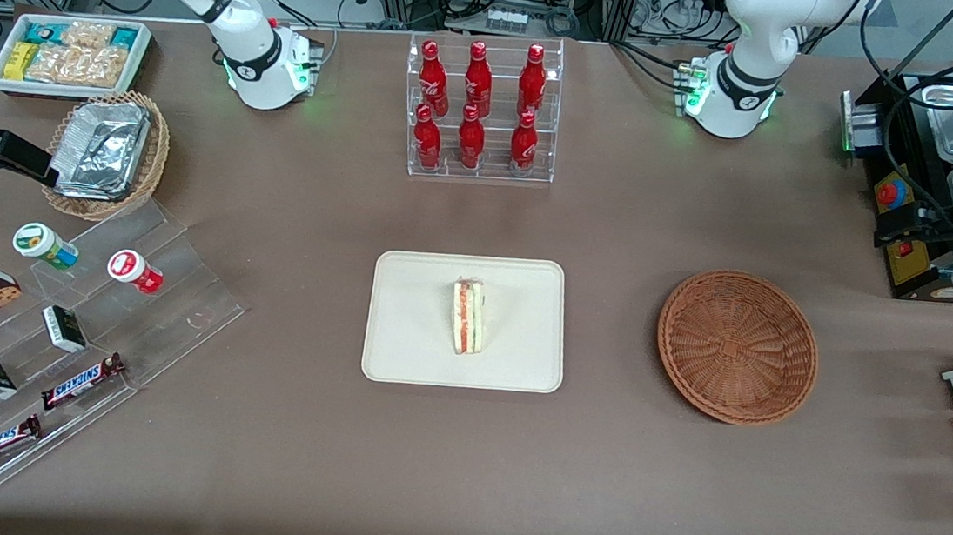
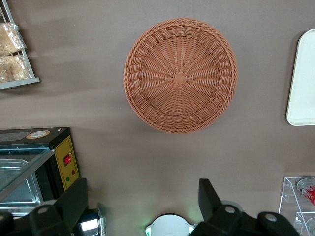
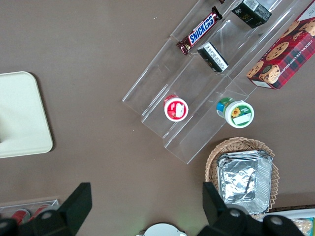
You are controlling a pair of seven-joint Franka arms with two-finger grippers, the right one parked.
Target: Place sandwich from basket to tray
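Sandwich point(image 1: 468, 316) on tray point(image 1: 400, 330); basket point(image 1: 736, 347) empty.

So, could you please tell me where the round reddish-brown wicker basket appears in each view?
Front view: round reddish-brown wicker basket, empty, beside the cream rectangular tray, toward the working arm's end.
Left wrist view: basket beyond the open hand.
Right wrist view: not in it.
Shared landmark: the tray.

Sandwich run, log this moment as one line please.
sandwich: on tray | basket: empty | gripper: open, empty, raised above table beside basket | state: placement looks done
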